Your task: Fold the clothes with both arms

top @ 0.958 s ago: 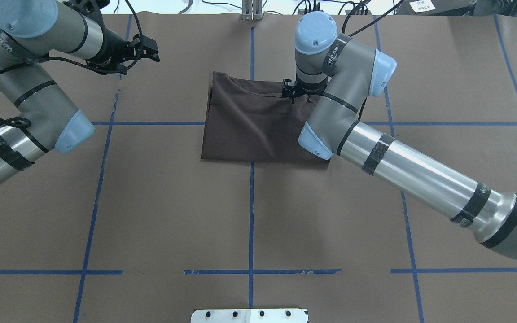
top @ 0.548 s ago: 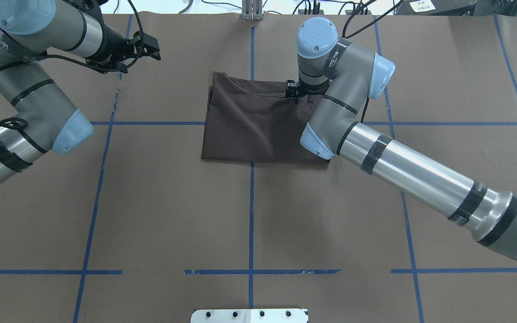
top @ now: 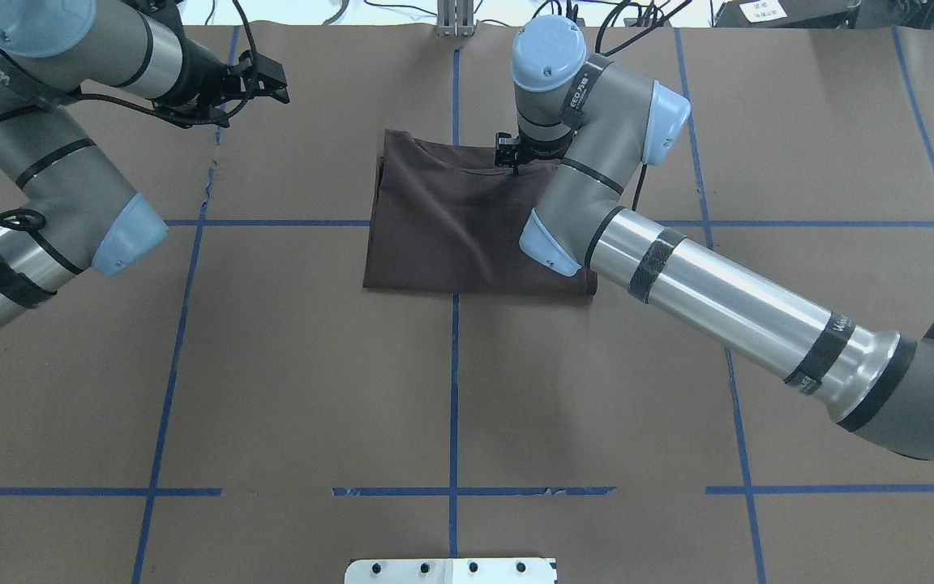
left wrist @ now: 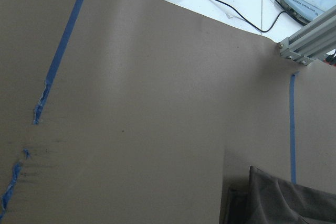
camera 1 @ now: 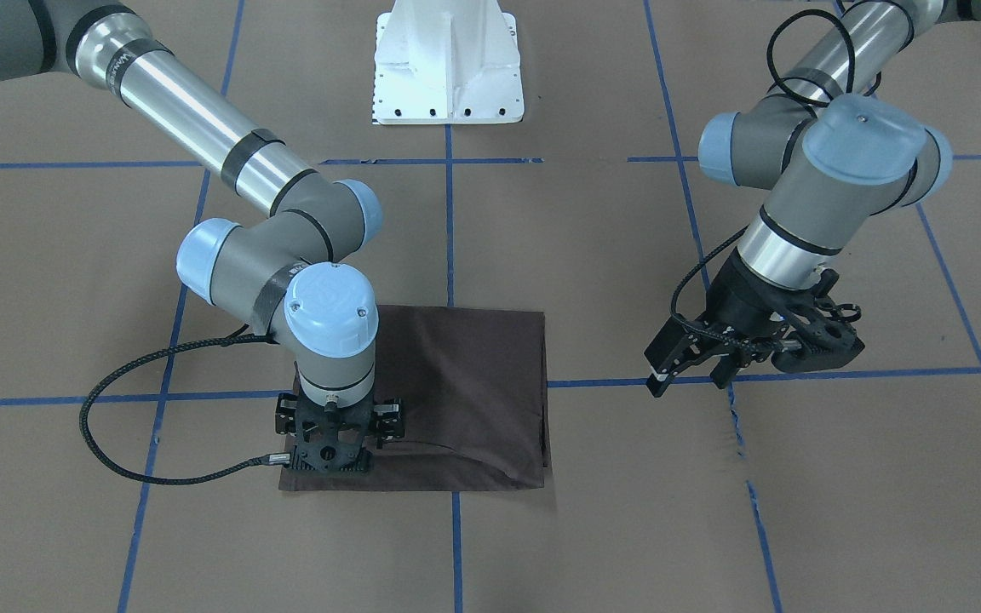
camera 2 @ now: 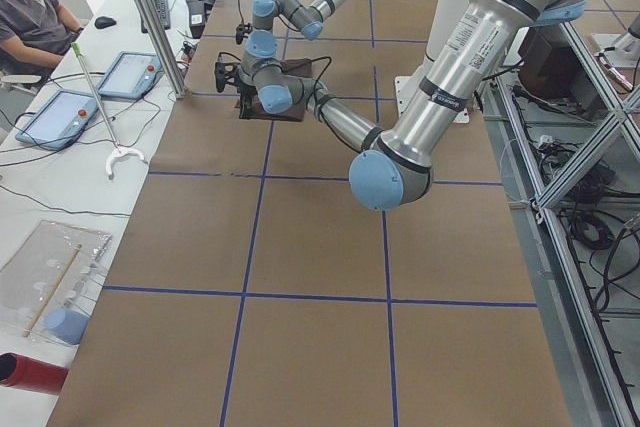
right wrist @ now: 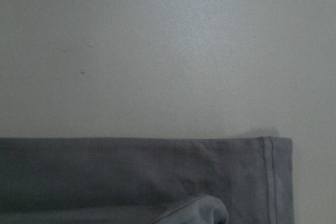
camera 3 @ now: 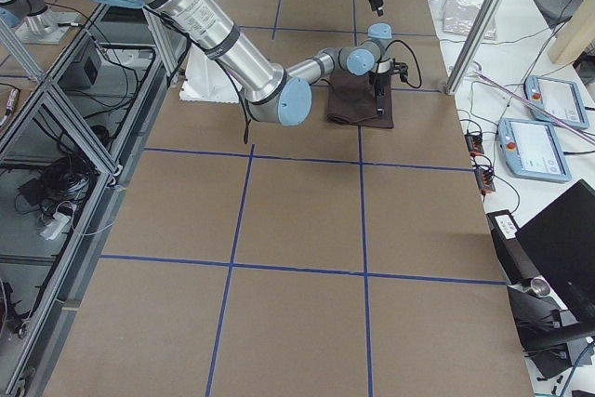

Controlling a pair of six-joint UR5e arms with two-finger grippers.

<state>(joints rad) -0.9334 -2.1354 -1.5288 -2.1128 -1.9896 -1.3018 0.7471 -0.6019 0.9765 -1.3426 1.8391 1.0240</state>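
The dark brown T-shirt (top: 451,227) lies flat as a folded rectangle on the brown paper, collar toward the far edge. It also shows in the front-facing view (camera 1: 465,392). My right gripper (top: 513,161) points straight down at the shirt's far edge beside the collar (camera 1: 335,443). Its linkages look splayed, so it reads as open, but the wrist hides the fingertips. The right wrist view shows only the shirt's hemmed edge (right wrist: 131,177) close up. My left gripper (top: 278,87) is open and empty in the air, far left of the shirt (camera 1: 688,377).
The white pedestal base (camera 1: 448,77) stands at the near edge. An aluminium post (top: 455,20) stands at the far edge. Blue tape lines cross the paper; the tape is torn near the left gripper (top: 209,174). The left wrist view catches the shirt's corner (left wrist: 278,198).
My right gripper has moved left along the shirt's far edge toward the collar. The shirt has not shifted. The left arm has barely moved.
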